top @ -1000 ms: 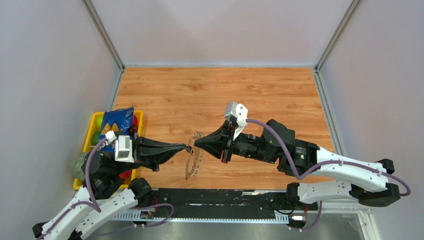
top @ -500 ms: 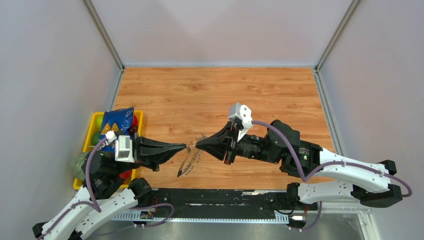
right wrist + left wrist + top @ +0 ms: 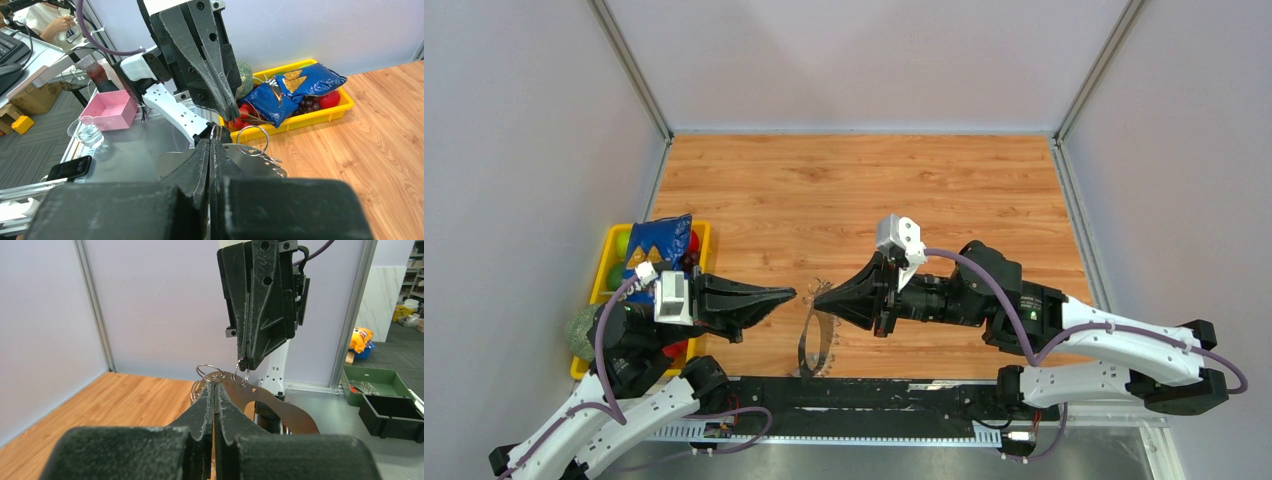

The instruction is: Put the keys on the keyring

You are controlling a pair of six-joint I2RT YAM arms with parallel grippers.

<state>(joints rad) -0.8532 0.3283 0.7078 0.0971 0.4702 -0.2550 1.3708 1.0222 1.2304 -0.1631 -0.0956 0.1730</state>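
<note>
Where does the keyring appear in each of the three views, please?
Top external: the keyring hangs edge-on below the right gripper.
Left wrist: curved band, centre to lower right.
Right wrist: pale band across the lower centre.
Shared landmark: the right gripper's tip.

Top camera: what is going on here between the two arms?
The two arms meet tip to tip over the near part of the table. The right gripper is shut on a small ring at the top of the keyring, which hangs down below it. The left gripper is shut as well, close beside the hoop; whether it pinches anything, I cannot tell.
</note>
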